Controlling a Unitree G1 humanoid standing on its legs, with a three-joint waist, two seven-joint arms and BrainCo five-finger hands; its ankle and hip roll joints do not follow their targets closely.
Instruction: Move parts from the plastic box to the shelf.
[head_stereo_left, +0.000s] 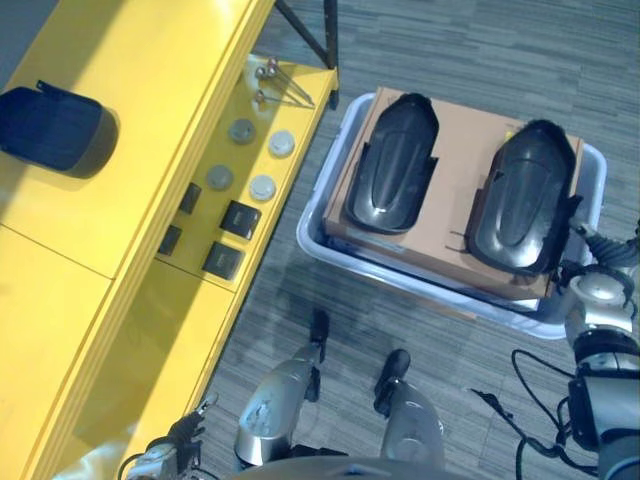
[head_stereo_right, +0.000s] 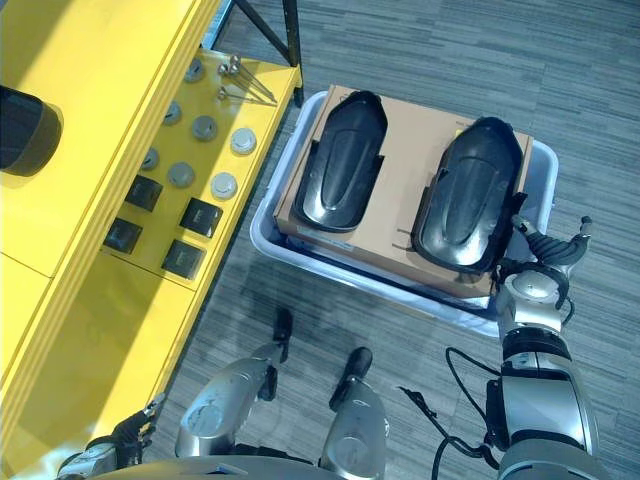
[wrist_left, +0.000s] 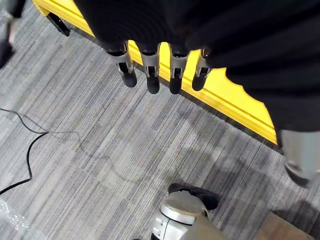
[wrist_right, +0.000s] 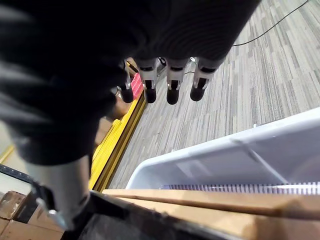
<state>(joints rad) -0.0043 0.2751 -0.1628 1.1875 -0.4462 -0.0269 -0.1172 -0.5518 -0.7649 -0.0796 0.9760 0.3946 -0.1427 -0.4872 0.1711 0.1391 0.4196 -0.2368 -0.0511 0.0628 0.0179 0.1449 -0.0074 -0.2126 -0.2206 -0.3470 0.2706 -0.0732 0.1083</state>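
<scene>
Black parts (head_stereo_right: 345, 160) (head_stereo_right: 470, 195) on cardboard in plastic box (head_stereo_right: 265, 235), beside yellow shelf (head_stereo_left: 150, 70). Right robot hand (head_stereo_right: 545, 250) at box edge, left robot hand (wrist_left: 150, 75) low; fingers straight, empty.

Glossy black parts (head_stereo_left: 393, 165), matt cardboard (head_stereo_left: 462, 150)

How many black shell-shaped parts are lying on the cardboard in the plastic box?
2. One black part lies on the cardboard toward the shelf; the other black part lies beside it, near the right hand. More may sit hidden underneath.
</scene>
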